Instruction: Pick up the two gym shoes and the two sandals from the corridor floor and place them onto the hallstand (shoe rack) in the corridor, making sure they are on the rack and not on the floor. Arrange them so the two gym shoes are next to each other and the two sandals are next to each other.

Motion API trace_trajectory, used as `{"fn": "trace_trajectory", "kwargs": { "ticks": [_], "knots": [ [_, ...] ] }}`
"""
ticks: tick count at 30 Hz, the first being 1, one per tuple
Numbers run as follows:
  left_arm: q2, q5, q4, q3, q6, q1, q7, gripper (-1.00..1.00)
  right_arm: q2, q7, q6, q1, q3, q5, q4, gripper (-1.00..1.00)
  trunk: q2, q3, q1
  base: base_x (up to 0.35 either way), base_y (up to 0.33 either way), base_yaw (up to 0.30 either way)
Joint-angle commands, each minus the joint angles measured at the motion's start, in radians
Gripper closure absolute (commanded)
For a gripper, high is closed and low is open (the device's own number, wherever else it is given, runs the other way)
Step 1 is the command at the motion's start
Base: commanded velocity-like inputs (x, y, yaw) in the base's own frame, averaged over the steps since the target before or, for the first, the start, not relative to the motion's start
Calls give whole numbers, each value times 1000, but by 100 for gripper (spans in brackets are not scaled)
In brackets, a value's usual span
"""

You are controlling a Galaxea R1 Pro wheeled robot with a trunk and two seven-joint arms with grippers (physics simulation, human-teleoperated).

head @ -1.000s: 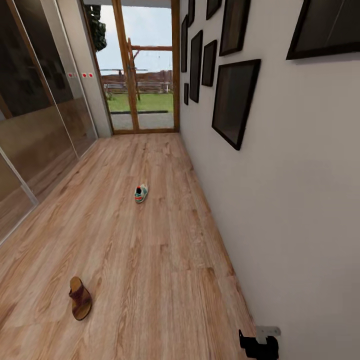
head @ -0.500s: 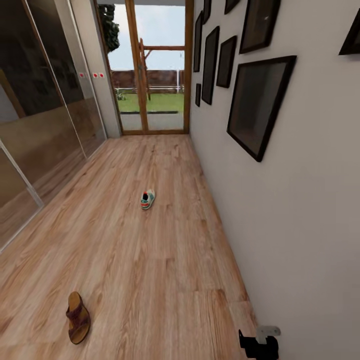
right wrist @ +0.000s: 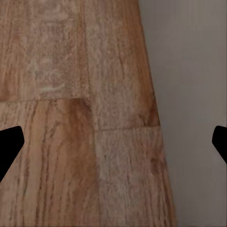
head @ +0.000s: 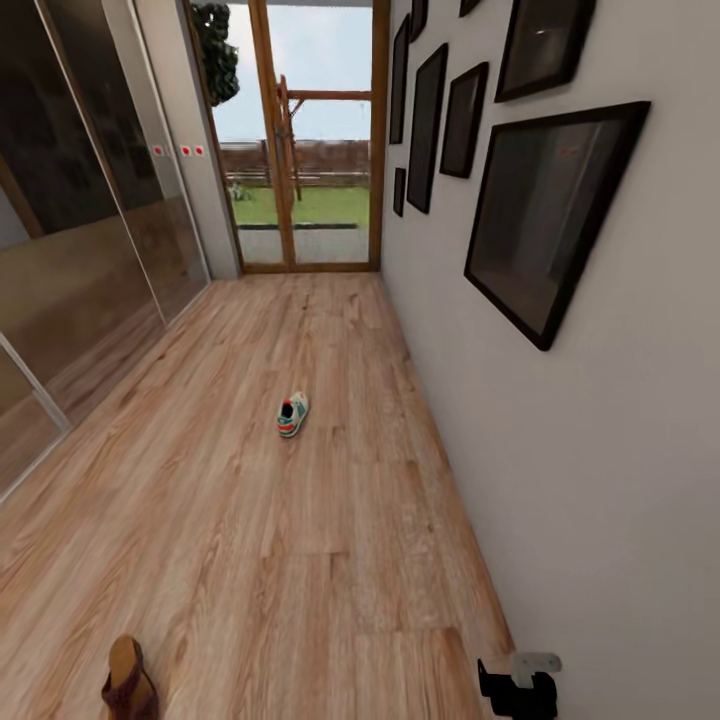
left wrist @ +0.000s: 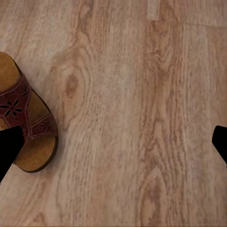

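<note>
Where light brown wood-grain plank corridor floor runs toward glazed wooden door, white wall with dark picture frames flanks right side. White lace-up gym shoe with green stripes lies mid-floor, well apart from wall. Flat brown sandal with tan insole on floor beside left gripper, jaws spread, empty. Right gripper spread, empty, above floor-wall edge.

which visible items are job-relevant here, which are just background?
Job:
gym shoe on the corridor floor
sandal beside the open left tool

Background:
framed pictures
glass door
mirrored panels
</note>
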Motion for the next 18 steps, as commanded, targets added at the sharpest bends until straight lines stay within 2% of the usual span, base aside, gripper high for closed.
{"fn": "trace_trajectory", "kwargs": {
  "ticks": [1,18],
  "knots": [
    [0,10,1,2,0,-1,-10,-100,0,-3,-3,-1,-8,11,1,-100,0,-1,0,339,0,0],
    [0,10,1,2,-1,-1,-10,-100,0,-3,-3,-1,-8,11,1,-100,0,-1,0,339,0,0]
  ]
}}
